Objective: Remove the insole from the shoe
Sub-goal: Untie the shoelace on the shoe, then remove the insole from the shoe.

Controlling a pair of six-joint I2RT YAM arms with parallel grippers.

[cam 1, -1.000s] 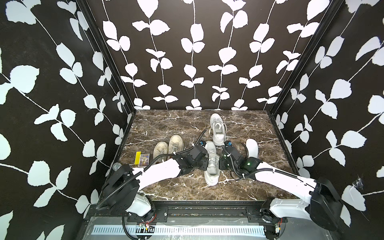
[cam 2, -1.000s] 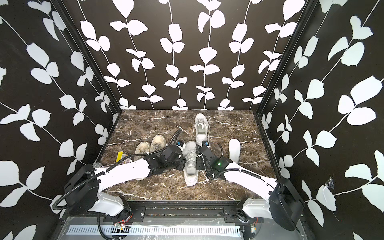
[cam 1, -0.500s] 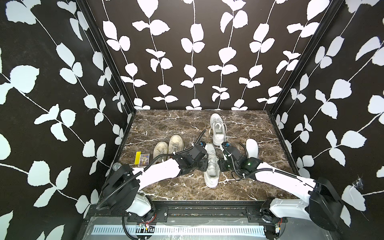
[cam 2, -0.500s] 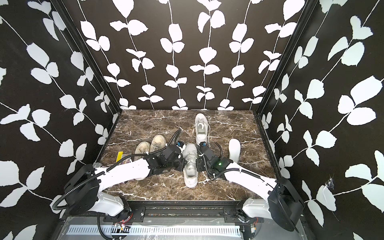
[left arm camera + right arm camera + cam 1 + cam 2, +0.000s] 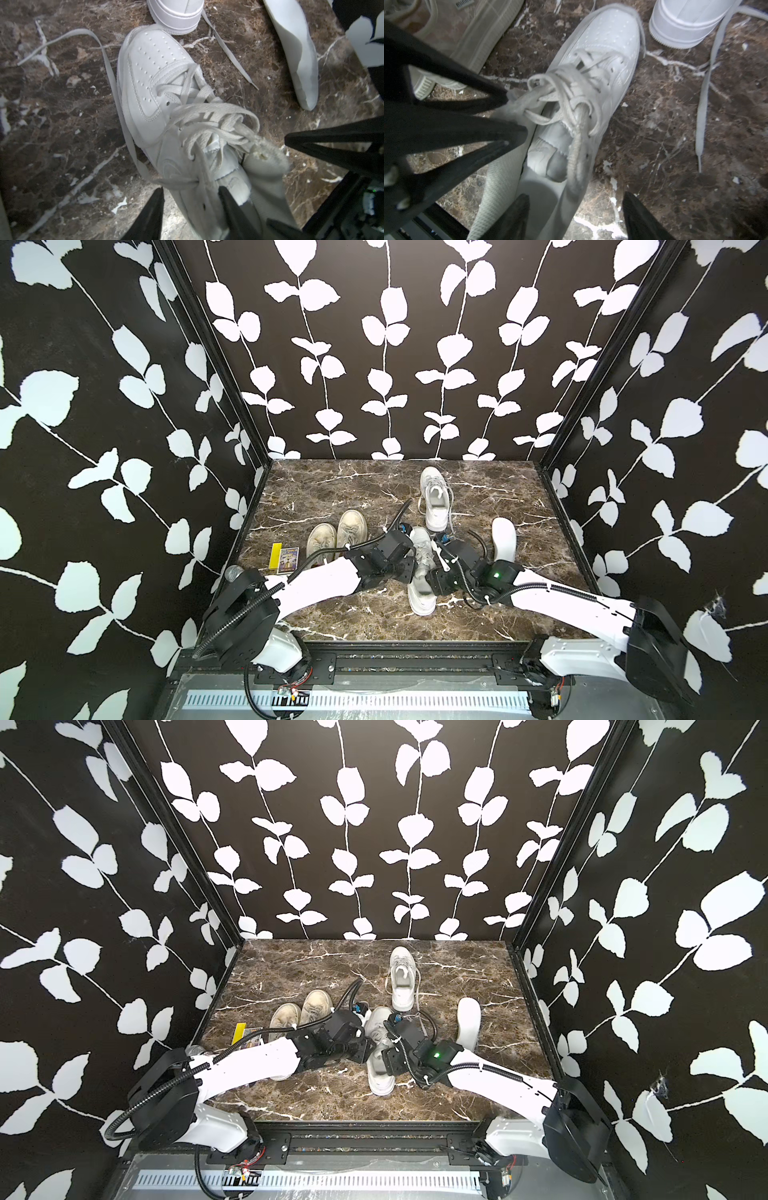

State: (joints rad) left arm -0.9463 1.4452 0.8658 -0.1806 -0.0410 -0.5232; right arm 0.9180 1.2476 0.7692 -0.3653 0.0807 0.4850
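A white laced shoe (image 5: 422, 572) (image 5: 380, 1052) lies mid-table, toe pointing to the back, between my two arms. My left gripper (image 5: 191, 191) (image 5: 409, 568) is open and straddles the shoe's left side wall without pinching it. My right gripper (image 5: 575, 196) (image 5: 432, 580) is open wider, with one finger over the shoe's mouth and the other over the table. Inside the mouth a smooth grey surface (image 5: 542, 199) shows; I cannot tell whether it is an insole. One loose white insole (image 5: 503, 537) (image 5: 299, 52) lies flat on the table beyond the right arm.
A second white sneaker (image 5: 434, 497) stands behind the shoe, its long laces (image 5: 704, 93) trailing over the marble table (image 5: 332, 489). A beige pair (image 5: 336, 533) sits to the left, beside a yellow card and small box (image 5: 284, 558). Leaf-patterned walls enclose three sides.
Both grippers were shut at the shoe's mouth and have opened, the right one wider. The left arm and the shoe have barely shifted, but the right gripper has moved a little toward the front and turned.
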